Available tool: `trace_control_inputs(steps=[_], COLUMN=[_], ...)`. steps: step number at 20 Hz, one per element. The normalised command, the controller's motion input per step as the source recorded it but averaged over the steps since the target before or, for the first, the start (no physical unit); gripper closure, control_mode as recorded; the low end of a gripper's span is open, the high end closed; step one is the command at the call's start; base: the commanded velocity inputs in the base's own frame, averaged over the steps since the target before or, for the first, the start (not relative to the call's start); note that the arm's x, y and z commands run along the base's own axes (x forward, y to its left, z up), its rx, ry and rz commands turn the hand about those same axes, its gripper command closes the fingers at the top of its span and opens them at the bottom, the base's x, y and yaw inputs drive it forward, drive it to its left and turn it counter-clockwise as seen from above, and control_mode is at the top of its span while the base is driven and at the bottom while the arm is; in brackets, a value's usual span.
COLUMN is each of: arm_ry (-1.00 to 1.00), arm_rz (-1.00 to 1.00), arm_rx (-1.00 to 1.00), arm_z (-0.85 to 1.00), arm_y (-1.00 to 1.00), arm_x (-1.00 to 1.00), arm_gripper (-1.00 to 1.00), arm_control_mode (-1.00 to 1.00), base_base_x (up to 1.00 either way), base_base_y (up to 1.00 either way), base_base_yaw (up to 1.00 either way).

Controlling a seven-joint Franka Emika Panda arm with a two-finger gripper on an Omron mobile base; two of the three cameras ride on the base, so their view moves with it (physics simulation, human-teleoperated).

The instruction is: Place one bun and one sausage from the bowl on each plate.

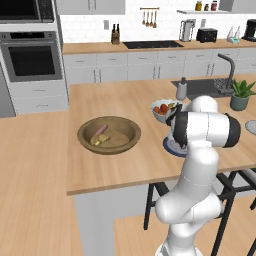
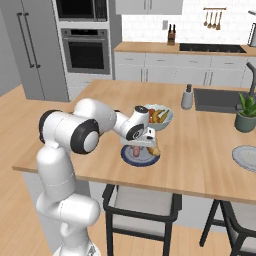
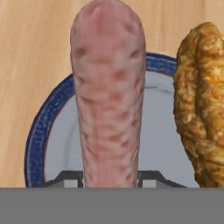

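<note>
Hand (image 3: 110, 177) grips pink sausage (image 3: 107, 96) over blue-rimmed plate (image 3: 37, 131), fingers closed on it. Bun (image 3: 203, 109) on plate, just beside sausage. Wooden bowl (image 1: 131, 134) on tabletop (image 1: 110, 100), well apart, holds another sausage and bun. Pale plate (image 2: 245, 157) near right edge.

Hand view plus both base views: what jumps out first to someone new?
In the hand view, a pink sausage stands clamped between the gripper fingers, right above the blue-rimmed plate, where a golden bun already lies. In the left base view, the wooden bowl on the island still holds another sausage and bun. The pale grey plate sits bare at the right edge of the right base view.
</note>
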Motion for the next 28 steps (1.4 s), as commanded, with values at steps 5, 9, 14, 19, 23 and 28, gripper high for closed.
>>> trace_control_inputs(steps=[5, 9, 14, 19, 23, 28], arm_ry=[0.00, 0.00, -0.01, -0.02, 0.00, 0.00], arm_rz=[0.00, 0.00, -0.10, -0.22, -0.02, 0.00], arm_rx=[0.00, 0.00, 0.00, 0.00, 0.00, 0.01], arm_z=[0.00, 0.00, 0.28, 0.69, 0.75, 0.36], arm_y=[0.00, 0.00, 0.15, 0.29, 0.74, 0.97], arm_x=[0.00, 0.00, -0.36, -0.16, -0.01, 0.00], arm_gripper=[-1.00, -1.00, -1.00, -1.00, -1.00, -1.00], arm_control_mode=[-1.00, -1.00, -1.00, -1.00, -1.00, -1.00], base_base_x=[0.00, 0.00, 0.00, 0.00, 0.00, 0.00], base_base_y=[0.00, 0.00, 0.00, 0.00, 0.00, 0.00], base_base_yaw=[0.00, 0.00, 0.00, 0.00, 0.00, 0.00])
